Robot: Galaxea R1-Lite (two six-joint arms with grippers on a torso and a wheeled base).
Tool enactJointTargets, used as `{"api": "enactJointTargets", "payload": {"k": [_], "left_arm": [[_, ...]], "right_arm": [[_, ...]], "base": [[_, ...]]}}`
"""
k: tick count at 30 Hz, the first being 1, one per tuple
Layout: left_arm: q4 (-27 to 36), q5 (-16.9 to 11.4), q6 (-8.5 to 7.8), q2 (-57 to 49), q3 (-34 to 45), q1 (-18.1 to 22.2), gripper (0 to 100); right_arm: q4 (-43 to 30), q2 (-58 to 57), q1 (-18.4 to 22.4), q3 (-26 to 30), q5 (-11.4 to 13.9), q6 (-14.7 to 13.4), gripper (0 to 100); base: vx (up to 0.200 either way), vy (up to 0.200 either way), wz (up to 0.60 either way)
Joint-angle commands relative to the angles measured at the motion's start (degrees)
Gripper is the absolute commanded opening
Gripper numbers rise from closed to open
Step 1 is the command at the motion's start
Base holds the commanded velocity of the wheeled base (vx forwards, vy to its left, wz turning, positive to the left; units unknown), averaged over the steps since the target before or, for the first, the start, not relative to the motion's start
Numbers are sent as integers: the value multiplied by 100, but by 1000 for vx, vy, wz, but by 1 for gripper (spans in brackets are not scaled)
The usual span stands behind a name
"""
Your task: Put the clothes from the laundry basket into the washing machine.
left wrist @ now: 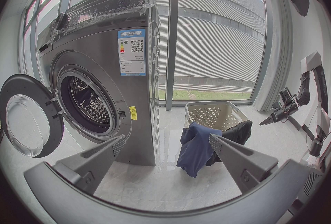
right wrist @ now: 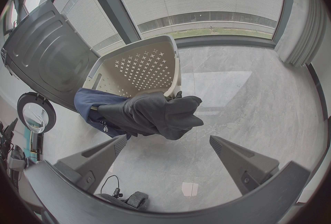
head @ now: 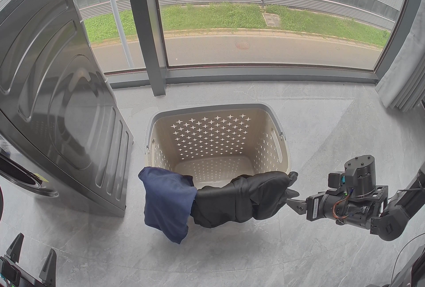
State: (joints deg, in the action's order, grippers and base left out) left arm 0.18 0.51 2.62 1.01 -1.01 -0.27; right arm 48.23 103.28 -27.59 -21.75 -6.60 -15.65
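2 garments (head: 221, 204) drape basket (head: 217, 112) rim beside washing machine (head: 57, 102).

The washer (left wrist: 141, 97) at the left carries a blue-and-white label (left wrist: 131, 52) high on its front, with a QR code and coloured rating bars. Its print is too small to read. Below it, beside the door opening, sits a small yellow sticker (left wrist: 133, 113), also illegible. The top panel (left wrist: 103, 5) shows faint symbols under film.

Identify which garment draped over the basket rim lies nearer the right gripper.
The black garment: its end almost meets the right gripper, while the blue garment hangs beyond it, toward the washing machine.
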Motion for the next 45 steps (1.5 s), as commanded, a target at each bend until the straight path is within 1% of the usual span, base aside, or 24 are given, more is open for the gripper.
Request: {"api": "enactJointTargets", "payload": {"k": [1,9,11,13,15,30,42,43,45], "left_arm": [[-1,2,2,-57,84,0,100],[-1,2,2,-57,84,0,100],[-1,2,2,-57,84,0,100],[-1,2,2,-57,84,0,100],[-1,2,2,-57,84,0,100],[-1,2,2,-57,84,0,100],[-1,2,2,-57,84,0,100],[-1,2,2,-57,84,0,100],[-1,2,2,-57,84,0,100]], "right_arm": [[3,368,-89,-146,-8,-17,100],[3,790,-150,-365,-8,-34,100],[108,975,-238,-497,-61,-61,100],[249,1107,-265,-532,-175,-52,100],[363,1274,-291,-576,-219,-52,100],[424,1950,-291,-1121,-228,-43,100],[468,2267,-230,-1613,-228,-61,100],[556,2276,-238,-1640,-228,-61,0],[679,2311,-256,-1648,-228,-43,0]], "base": [[0,0,0],[0,0,0],[0,0,0],[0,0,0],[0,0,0],[0,0,0],[0,0,0],[0,0,0],[0,0,0]]}}
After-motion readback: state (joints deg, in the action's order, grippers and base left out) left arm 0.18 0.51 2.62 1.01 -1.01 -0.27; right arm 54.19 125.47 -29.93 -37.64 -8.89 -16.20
